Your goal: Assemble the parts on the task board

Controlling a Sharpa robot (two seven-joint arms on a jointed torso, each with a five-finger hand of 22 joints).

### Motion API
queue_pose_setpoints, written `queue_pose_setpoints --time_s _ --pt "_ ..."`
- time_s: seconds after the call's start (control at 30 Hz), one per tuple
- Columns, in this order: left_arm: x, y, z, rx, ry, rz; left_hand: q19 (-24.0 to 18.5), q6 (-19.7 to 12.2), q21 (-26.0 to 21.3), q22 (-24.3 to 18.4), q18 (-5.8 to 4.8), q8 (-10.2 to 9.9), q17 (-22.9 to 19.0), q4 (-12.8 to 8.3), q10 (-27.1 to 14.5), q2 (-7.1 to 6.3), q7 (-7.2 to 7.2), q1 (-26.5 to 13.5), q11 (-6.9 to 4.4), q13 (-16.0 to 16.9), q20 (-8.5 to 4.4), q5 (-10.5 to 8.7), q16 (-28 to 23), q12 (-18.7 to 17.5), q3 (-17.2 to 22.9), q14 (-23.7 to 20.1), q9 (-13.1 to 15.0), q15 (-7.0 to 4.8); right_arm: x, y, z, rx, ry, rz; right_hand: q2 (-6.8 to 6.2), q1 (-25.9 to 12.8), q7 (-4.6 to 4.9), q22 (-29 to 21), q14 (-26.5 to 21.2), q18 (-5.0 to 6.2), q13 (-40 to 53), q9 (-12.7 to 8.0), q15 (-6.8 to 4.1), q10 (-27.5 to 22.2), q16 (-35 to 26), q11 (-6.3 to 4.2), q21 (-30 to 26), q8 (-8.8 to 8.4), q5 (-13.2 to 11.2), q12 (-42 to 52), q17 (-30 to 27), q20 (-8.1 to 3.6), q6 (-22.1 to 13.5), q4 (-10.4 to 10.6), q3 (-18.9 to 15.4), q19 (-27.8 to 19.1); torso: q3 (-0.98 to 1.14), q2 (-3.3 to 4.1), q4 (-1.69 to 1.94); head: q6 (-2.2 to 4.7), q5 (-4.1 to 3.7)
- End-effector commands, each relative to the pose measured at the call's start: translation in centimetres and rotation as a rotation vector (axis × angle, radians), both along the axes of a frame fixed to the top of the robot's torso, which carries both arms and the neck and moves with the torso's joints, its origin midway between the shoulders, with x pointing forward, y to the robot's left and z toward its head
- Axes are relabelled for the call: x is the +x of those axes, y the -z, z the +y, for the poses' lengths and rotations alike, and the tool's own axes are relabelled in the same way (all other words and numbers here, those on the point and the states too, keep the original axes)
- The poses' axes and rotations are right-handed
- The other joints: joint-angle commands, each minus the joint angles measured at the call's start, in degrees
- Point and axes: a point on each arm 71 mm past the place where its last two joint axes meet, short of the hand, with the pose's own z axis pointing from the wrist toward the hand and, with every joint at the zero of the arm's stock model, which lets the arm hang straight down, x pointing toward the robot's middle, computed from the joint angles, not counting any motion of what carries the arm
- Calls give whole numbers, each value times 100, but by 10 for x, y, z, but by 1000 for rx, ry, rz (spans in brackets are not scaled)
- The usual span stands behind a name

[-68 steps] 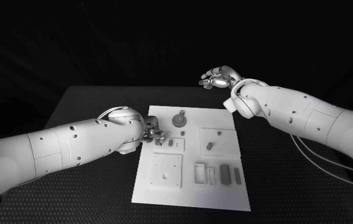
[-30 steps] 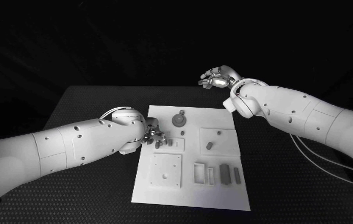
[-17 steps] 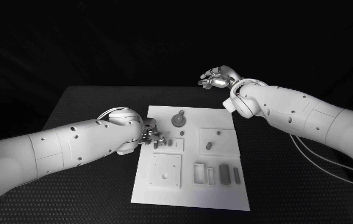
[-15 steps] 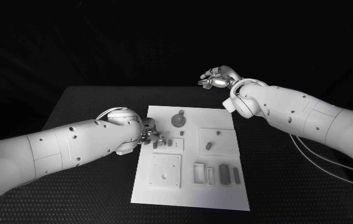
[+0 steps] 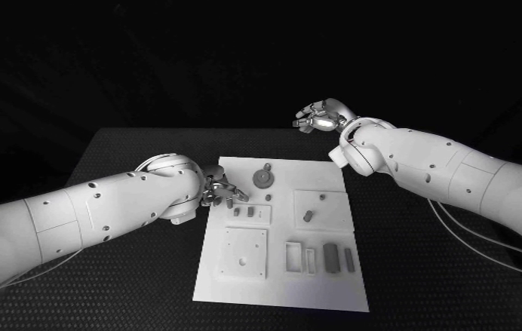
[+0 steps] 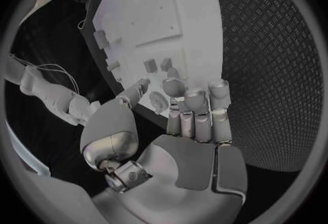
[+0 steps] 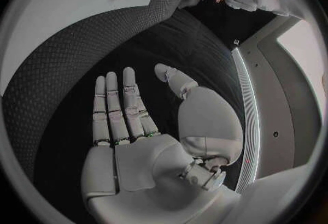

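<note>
White board [image 5: 280,271] centred on black worktop [image 5: 130,271], bearing small grey parts [image 5: 330,255]; no legible writing. Left robot hand [image 5: 221,192] at board's left edge, fingers curled, grasp indiscernible. Right robot hand [image 5: 319,115] raised beyond far edge, spread, empty.

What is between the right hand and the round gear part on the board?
In the head view, only bare black table and a strip of the white task board separate the right hand from the round gear part.
</note>
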Motion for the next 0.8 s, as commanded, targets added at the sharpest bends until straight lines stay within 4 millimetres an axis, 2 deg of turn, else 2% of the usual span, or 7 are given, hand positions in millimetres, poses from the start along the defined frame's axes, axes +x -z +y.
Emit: queue_pose_setpoints --time_s 0.03,0.2,0.23,0.3,0.43,0.63,0.8 --pt "3 -8 2 -145 -55 -27 -125 -191 -72 22 62 -57 -35 18 -119 -39 74 45 71 -29 -610 -20 -96 -93 -54 -124 3 32 -1 0 0 -1 -11 3 -4 34 54 10 -47 -46 -9 -8 6 -1177 -19 436 -38 25 33 26 5 7 40 10 -21 -33 6 1 -5 6 -3" --pt "9 -25 3 -316 -58 -162 -676 -478 -470 -83 -100 -118 -231 -214 -713 147 244 427 257 -225 -429 -23 -574 -566 -71 -676 52 253 -1 1 -5 -3 -4 4 -2 35 55 11 -47 -46 -11 -9 7 -1177 -20 436 -39 26 33 27 6 7 39 10 -21 -33 7 -1 6 21 -48" --pt "10 -29 1 -355 -28 -199 -864 -516 -596 -113 -158 -120 -285 -402 -922 270 287 628 317 -295 -367 -22 -713 -728 -79 -868 66 325 -1 1 -6 -4 -3 4 -2 35 55 11 -47 -46 -11 -9 7 -1177 -20 436 -40 26 33 27 6 7 39 10 -20 -33 6 -2 8 22 -54" --pt "12 -37 -3 -421 2 -307 -1557 -633 -1124 -272 -400 -173 -526 -1210 -1464 624 451 1552 502 -585 -82 156 -1223 -1268 62 -1408 35 686 0 1 -7 -4 0 4 -2 36 55 12 -47 -45 -12 -9 7 -1177 -20 436 -40 26 33 28 6 7 39 10 -20 -33 6 -3 11 22 -58" --pt "11 -46 -14 -484 126 -416 -2013 -779 -1637 -490 -401 -324 -905 -1688 -1791 718 573 2646 749 -1128 335 325 -1945 -2090 209 -1721 -154 1110 -1 4 -6 -4 -2 9 0 37 55 13 -46 -45 -13 -9 7 -1177 -21 436 -41 26 33 28 6 7 39 10 -20 -32 7 4 -1 45 -56" --pt "11 -49 -27 -455 296 -528 -1803 -797 -1769 -498 -400 -558 -972 -1693 -1545 675 578 3233 965 -1917 352 9 -2180 -3405 -88 -1441 -504 1119 -1 5 -5 -3 -4 10 2 37 56 14 -46 -45 -14 -10 7 -1176 -21 436 -42 27 33 30 7 7 39 11 -19 -31 3 5 -7 52 -59" --pt "10 -39 -39 -393 357 -579 -1795 -948 -1808 -477 -401 -688 -952 -1645 -1703 571 596 3161 1061 -2120 357 -14 -2202 -3868 -236 -1439 -616 1123 -1 5 -3 -2 -7 10 4 37 56 15 -45 -45 -16 -10 7 -1176 -21 436 -43 28 33 31 7 7 39 12 -19 -30 5 8 -8 69 -57"
